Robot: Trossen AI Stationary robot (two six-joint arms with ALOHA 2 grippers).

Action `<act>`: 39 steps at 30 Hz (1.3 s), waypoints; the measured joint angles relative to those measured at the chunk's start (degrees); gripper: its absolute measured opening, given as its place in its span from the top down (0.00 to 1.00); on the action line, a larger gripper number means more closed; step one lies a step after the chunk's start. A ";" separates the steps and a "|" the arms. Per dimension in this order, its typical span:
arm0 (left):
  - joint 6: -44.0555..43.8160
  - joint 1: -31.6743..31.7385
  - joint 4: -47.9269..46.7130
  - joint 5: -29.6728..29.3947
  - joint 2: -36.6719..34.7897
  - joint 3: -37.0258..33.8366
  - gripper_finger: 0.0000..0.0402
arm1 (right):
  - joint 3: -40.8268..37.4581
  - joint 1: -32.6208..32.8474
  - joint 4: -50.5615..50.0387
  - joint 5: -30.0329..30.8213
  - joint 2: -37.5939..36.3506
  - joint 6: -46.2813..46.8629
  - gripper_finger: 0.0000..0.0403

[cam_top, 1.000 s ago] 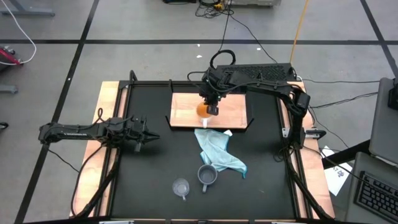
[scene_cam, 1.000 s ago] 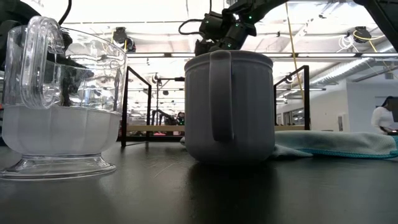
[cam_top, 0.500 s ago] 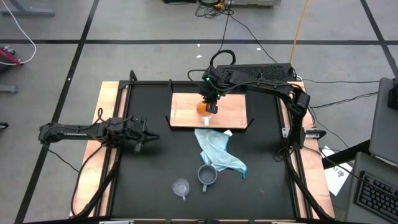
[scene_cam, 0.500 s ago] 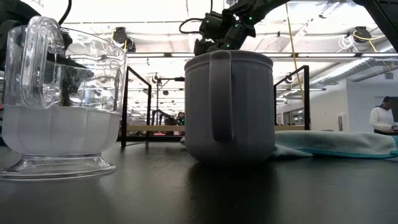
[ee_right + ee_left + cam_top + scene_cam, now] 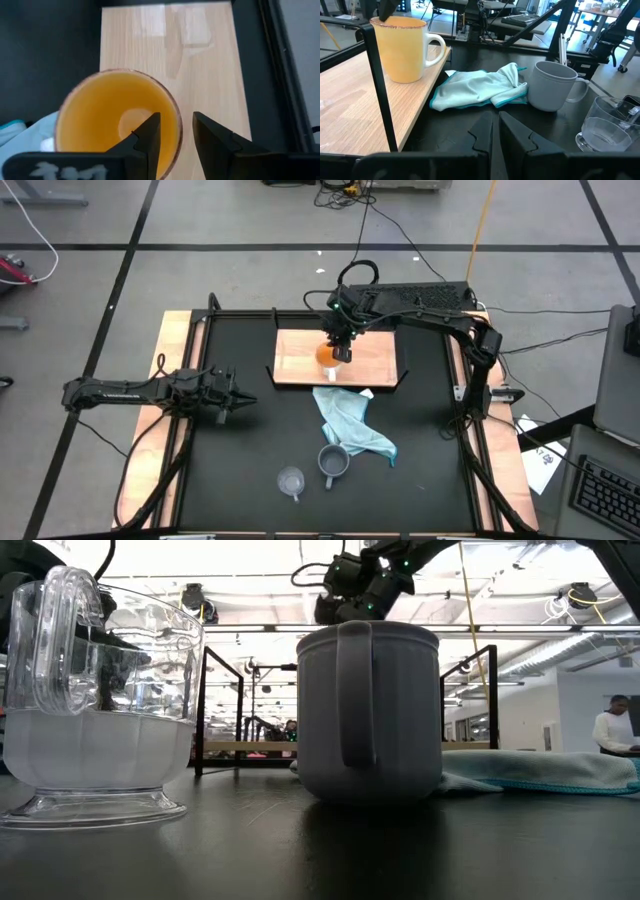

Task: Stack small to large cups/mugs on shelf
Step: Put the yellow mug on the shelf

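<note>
Currently, step: release of orange mug (image 5: pixel 325 353) on shelf (image 5: pixel 377 361).
Orange mug: stood upright on the wooden board, left of middle, white handle toward the cloth (image 5: pixel 350 423).
Right gripper (image 5: pixel 175 131): hung over the mug's rim, 1 finger inside and 1 outside, jaws parted with daylight either side of the wall; nothing held.
Left gripper (image 5: pixel 494 131): parked low at left of table, fingers together, empty.
Grey-blue mug (image 5: pixel 332 463): near edge, touching the cloth.
Glass cup (image 5: pixel 291 481): just left of it.
Doing it well, my judgement: lift straight up clear of the rim before any sideways move, or the mug tips.
Writing: none readable on 3 vessels or shelf.
</note>
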 joint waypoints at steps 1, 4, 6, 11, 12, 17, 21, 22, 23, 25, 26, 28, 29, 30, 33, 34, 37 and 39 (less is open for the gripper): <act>-0.02 0.00 0.00 0.00 0.00 0.00 0.92 | 0.00 0.01 -0.08 0.00 -0.46 0.01 0.72; -0.15 -0.01 0.00 0.00 0.00 0.01 0.92 | 0.00 0.11 0.55 0.00 -1.81 0.59 0.69; -0.15 -0.01 0.00 0.00 0.00 -0.01 0.92 | 0.00 0.13 0.94 0.00 -2.59 1.45 0.68; -0.15 -0.01 0.00 0.00 0.00 0.00 0.92 | 0.00 0.60 2.02 0.00 -3.37 2.22 0.69; -0.15 -0.01 0.00 0.00 -0.01 -0.01 0.92 | -0.02 0.64 1.59 0.02 -3.47 2.24 0.71; -0.13 -0.01 0.03 0.00 0.00 -0.01 0.92 | -0.01 1.03 0.65 -0.04 -5.47 2.24 0.91; -0.13 -0.01 0.02 0.00 0.00 -0.01 0.92 | -0.02 2.38 -1.40 0.01 -7.54 1.59 0.98; -0.13 -0.01 0.04 0.00 -0.02 -0.01 0.92 | -0.02 2.87 -1.43 -0.01 -8.30 1.57 0.98; -0.11 -0.01 0.05 0.00 0.00 -0.01 0.92 | -0.02 3.41 -1.47 -0.05 -9.18 1.54 0.99; -0.11 0.00 0.07 0.00 -0.02 -0.01 0.92 | 0.00 4.55 -1.95 -0.16 -10.98 1.48 1.00; -0.11 -0.01 0.07 0.00 0.00 -0.01 0.92 | 0.00 5.06 -2.45 -0.15 -11.96 1.52 1.00; -0.12 0.01 0.09 0.00 -0.02 0.01 0.92 | -0.02 6.31 -3.59 -0.04 -13.95 1.57 1.00; -0.19 -0.01 0.09 0.00 -0.01 -0.01 0.92 | -0.01 6.94 -3.97 0.02 -15.00 1.62 1.00; -0.52 0.00 0.09 0.00 -0.01 0.00 0.92 | 0.00 7.65 -4.48 0.08 -16.11 1.93 1.00; -0.81 -0.01 0.11 0.00 -0.02 -0.01 0.92 | -0.13 9.74 -5.72 0.04 -19.78 2.77 1.00; -0.81 0.01 0.15 0.00 0.00 -0.01 0.92 | -0.53 10.29 -5.82 0.07 -21.19 3.08 1.00; -0.83 -0.01 0.86 0.00 -0.01 -0.01 0.92 | -3.12 11.59 -6.19 0.41 -25.68 4.07 1.00; -0.85 -0.01 1.85 0.00 -0.01 -0.01 0.92 | -6.70 12.00 -5.83 1.69 -29.40 4.70 1.00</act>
